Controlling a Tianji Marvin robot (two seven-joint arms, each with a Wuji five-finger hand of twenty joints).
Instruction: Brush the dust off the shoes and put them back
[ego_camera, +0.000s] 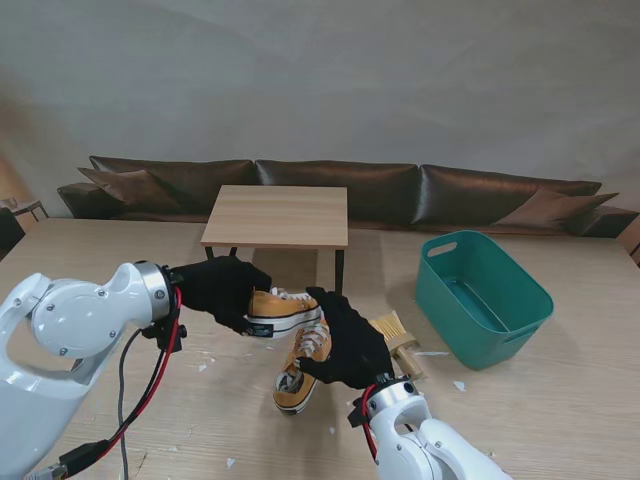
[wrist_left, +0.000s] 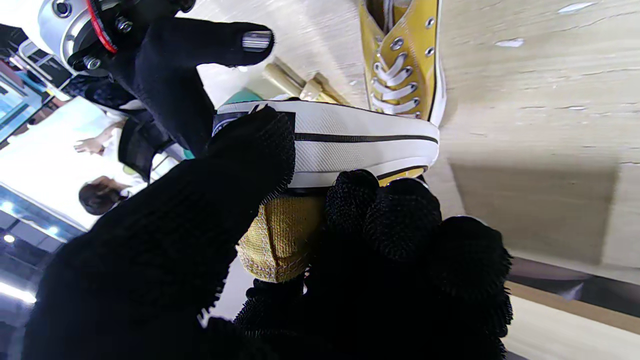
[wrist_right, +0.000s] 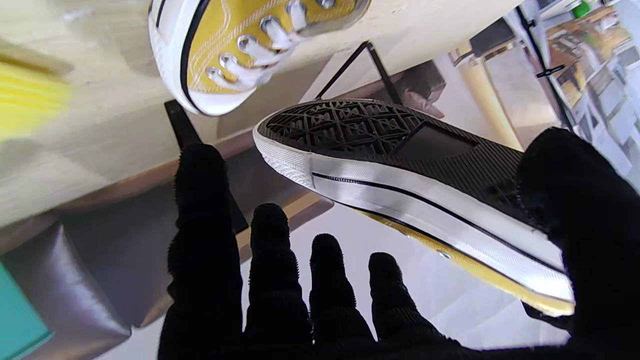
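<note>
Two yellow sneakers show from the stand: left hand (ego_camera: 222, 288) grips one sneaker (ego_camera: 287, 308) aloft; second sneaker (ego_camera: 301, 367) lies mid-table beside the brush (ego_camera: 398, 338). Left wrist: fingers (wrist_left: 400, 220) clamp the sole. Right wrist: right hand (wrist_right: 300, 300) fingers spread, holding nothing.

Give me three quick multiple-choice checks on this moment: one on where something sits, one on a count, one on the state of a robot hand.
1. Where is the teal bin?
A. on my right side of the table
B. on my left side
C. on the small wooden table

2. How many yellow sneakers show?
A. one
B. two
C. three

3. What is the left robot hand doing?
A. hanging open
B. gripping the brush
C. gripping a sneaker

Answers:
1 A, the stand view shows it right of both arms.
2 B, the held sneaker is raised and the second sneaker lies on the table.
3 C, its fingers wrap the heel; the brush lies untouched.
</note>
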